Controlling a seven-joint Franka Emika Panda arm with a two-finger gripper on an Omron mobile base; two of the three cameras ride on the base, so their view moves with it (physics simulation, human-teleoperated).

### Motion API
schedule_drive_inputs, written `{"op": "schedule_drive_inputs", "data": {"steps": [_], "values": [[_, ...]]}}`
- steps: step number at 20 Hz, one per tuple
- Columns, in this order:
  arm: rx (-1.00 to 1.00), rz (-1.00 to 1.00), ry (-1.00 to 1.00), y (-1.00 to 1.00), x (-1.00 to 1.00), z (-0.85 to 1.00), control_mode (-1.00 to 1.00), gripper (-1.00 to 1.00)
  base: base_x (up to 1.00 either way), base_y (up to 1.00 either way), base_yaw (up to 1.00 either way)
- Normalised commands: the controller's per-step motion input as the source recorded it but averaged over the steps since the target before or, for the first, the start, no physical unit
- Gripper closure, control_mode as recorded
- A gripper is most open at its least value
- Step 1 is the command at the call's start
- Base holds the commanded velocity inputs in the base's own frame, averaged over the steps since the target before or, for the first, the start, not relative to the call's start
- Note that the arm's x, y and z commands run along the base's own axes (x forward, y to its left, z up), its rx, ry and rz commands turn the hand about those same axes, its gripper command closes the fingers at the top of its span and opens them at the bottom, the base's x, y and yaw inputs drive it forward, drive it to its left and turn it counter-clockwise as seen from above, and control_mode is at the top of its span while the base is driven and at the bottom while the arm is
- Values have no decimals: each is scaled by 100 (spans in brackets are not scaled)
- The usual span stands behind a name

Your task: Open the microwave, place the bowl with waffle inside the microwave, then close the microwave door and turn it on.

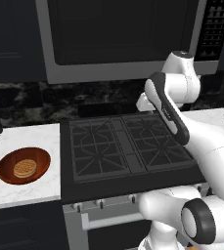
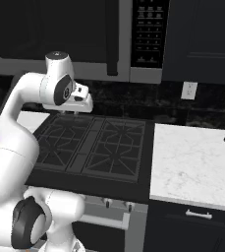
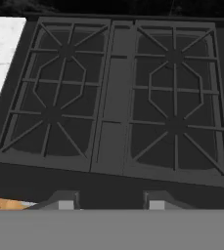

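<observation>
A: Where does the gripper point(image 3: 108, 202) sit over the gas stove point(image 1: 128, 146)?

B: Above its front edge, pointing down at the grates. In the hand view two grey fingertips point(image 3: 64, 201) rise with a plain gap between them and nothing in it, so the jaws stand spread and empty.

A: And the bowl point(image 1: 23, 166)?

B: On the white marble counter point(image 1: 30, 188) just left of the stove, well apart from the gripper. The waffle point(image 1: 25, 168) lies flat in its middle.

A: The microwave point(image 1: 128, 39)?

B: Mounted directly above the stove. The microwave door point(image 2: 50, 32) is flush and closed, its dark handle point(image 2: 112, 37) upright beside the button panel point(image 2: 148, 32).
</observation>
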Motion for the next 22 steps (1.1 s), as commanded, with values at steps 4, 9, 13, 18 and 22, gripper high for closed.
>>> {"op": "schedule_drive_inputs", "data": {"steps": [4,9,13,18,22], "values": [[0,-5,0,7,4,-11,-100,-100,0,0,0],[-9,-13,-50,30,-30,52,-100,-100,0,0,0],[-6,-9,-75,4,-42,88,-100,-100,0,0,0],[-2,-13,-60,0,-18,77,-100,-100,0,0,0],[0,-22,-33,-24,0,58,-100,-100,0,0,0]]}}
